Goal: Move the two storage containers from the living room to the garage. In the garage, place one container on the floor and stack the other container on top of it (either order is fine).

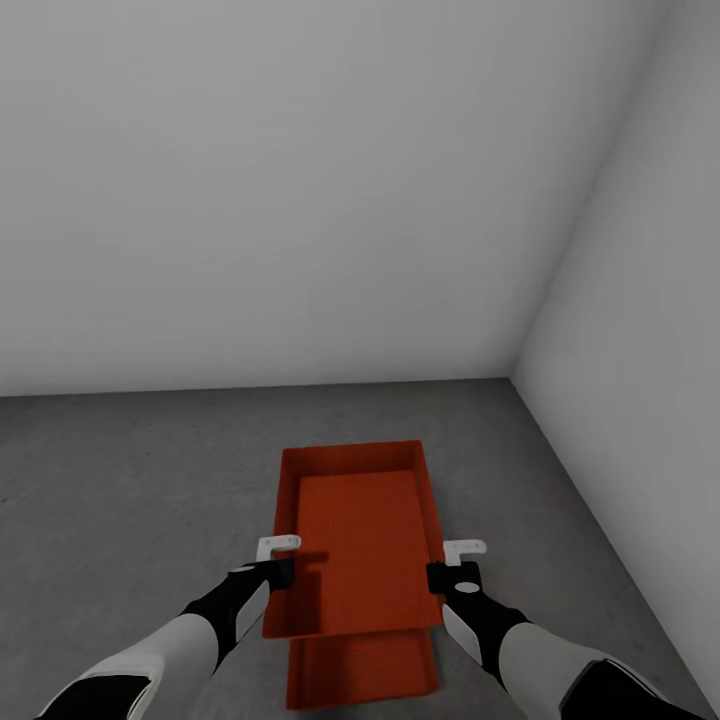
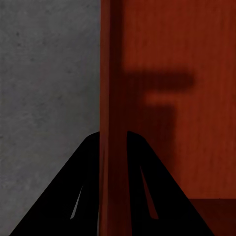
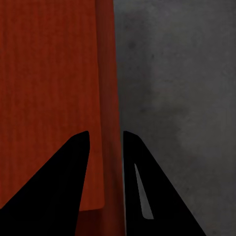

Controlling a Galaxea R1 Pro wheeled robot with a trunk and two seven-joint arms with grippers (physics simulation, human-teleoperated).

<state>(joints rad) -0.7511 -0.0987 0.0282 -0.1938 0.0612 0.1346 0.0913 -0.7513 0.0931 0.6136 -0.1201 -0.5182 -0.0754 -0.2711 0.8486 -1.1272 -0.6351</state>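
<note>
While I face the garage corner, my left gripper [image 1: 283,557] pinches the left long wall of the upper container [image 1: 360,530], jaws closed on the rim, one finger [image 2: 73,191] outside and one inside. My right gripper [image 1: 452,562] pinches the right long wall of the upper container the same way, wall between its fingers [image 3: 64,182]. Upper container is open-top, orange-red, held level in both grippers. Lower container [image 1: 365,675] sits on the grey concrete floor [image 1: 130,480], under the near end of the upper container and sticking out toward me. White walls [image 1: 300,200] meet beyond the upper container, corner to its right.
</note>
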